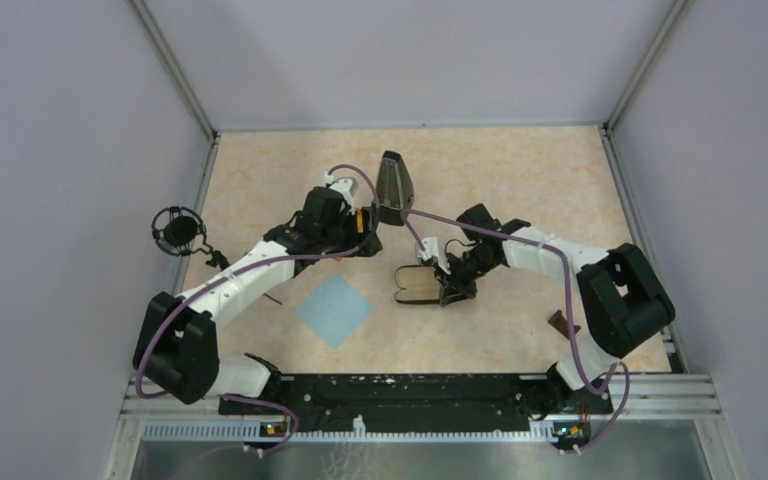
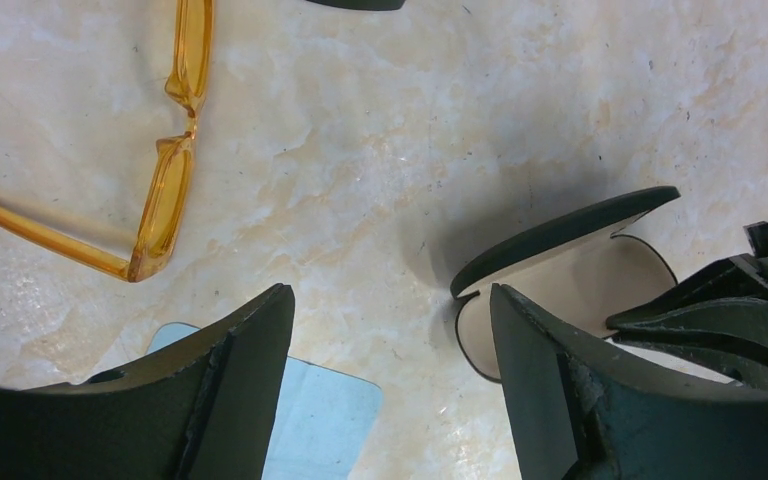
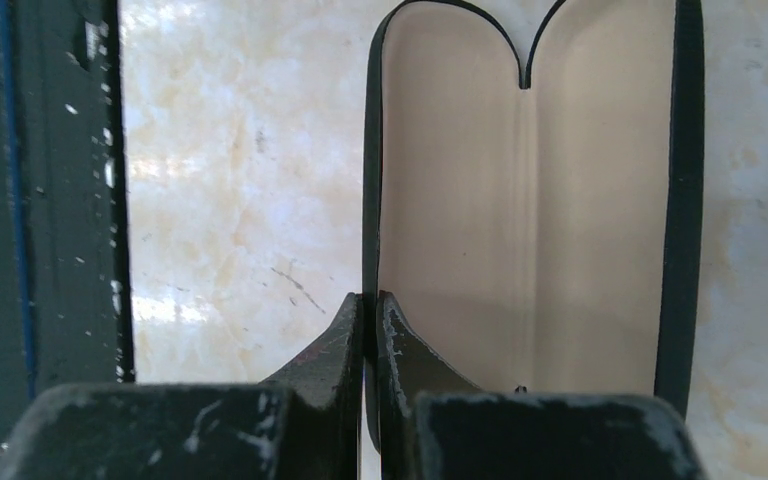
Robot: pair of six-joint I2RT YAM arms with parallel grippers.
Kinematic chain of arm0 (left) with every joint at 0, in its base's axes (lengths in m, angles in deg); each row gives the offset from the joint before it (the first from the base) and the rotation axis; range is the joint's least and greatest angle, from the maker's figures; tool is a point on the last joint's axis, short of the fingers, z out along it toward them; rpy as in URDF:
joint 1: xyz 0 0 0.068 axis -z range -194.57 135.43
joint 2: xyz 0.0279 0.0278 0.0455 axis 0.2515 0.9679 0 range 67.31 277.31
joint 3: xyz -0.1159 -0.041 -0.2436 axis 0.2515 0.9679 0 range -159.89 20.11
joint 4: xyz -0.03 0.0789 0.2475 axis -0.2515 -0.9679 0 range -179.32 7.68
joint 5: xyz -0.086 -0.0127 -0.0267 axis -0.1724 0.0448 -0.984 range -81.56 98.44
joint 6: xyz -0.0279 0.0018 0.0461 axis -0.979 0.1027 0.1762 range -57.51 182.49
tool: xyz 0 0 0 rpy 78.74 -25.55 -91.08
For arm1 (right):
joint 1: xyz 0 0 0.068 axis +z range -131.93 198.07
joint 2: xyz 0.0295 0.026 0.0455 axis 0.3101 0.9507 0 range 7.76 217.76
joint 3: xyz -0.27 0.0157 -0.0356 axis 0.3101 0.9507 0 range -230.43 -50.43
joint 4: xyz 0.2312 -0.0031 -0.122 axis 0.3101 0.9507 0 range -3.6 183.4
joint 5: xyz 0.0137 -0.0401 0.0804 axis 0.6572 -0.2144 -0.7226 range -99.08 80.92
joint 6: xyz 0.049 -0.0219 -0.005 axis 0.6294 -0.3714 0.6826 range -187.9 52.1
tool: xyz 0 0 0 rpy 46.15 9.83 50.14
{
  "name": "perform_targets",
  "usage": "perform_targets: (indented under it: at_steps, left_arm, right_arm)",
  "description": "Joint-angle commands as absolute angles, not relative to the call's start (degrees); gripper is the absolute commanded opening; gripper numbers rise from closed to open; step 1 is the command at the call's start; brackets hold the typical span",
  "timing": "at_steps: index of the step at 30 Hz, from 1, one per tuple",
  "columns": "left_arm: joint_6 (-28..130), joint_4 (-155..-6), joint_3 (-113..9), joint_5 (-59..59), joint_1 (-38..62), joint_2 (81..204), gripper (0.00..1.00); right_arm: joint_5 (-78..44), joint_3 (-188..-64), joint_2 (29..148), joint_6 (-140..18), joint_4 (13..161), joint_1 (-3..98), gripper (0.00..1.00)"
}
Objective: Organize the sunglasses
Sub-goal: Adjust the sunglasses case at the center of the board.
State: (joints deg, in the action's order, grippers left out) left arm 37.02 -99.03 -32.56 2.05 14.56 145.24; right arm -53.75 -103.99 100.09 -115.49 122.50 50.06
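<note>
In the left wrist view, the sunglasses (image 2: 165, 195) were seen lying flat on the marbled table (image 2: 460, 120), off to one side of the left gripper (image 2: 390, 300) and well outside its reach line. One thin orange arm was stretched out, unfolded. The left claw was spread wide and nothing was held in it. A corner of the light blue cloth (image 2: 325, 420) was seen below it, and the open glasses case (image 2: 570, 275) lay across from the sunglasses.

In the right wrist view, the right gripper (image 3: 368, 300) was pressed together, and the thin side rim of the case appeared to be pinched between its fingertips. The pale lining was shown empty.

In the top view, the case was seen between the two arms, and the sunglasses were largely hidden under the left wrist, near a dark wedge-shaped object (image 1: 393, 185).

Several faults could be expected. A hold on so narrow a rim could be lost, so that the case would slide or fold shut. The sunglasses could be skated across the smooth table if only a lens edge were caught. The outstretched arm could be snagged on the case rim during placing.
</note>
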Motion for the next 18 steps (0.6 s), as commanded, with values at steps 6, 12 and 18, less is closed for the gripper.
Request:
perform_targets:
  at_steps: [6,12,18]
  left_arm:
    - [38.1,-96.5,-32.4,1.7,14.2,143.4,0.79]
    - [38.9,-96.4,-32.3,1.5,14.2,143.3,0.78]
    - [39.1,-96.1,-32.3,0.2,14.2,143.7,0.78]
  right_arm:
    - [-41.8,-102.2,93.5,-116.7,113.1,48.5,0.00]
    - [-40.6,-105.6,96.2,-120.3,113.5,42.8,0.00]
    - [-40.8,-110.3,100.3,-123.8,114.2,38.2,0.00]
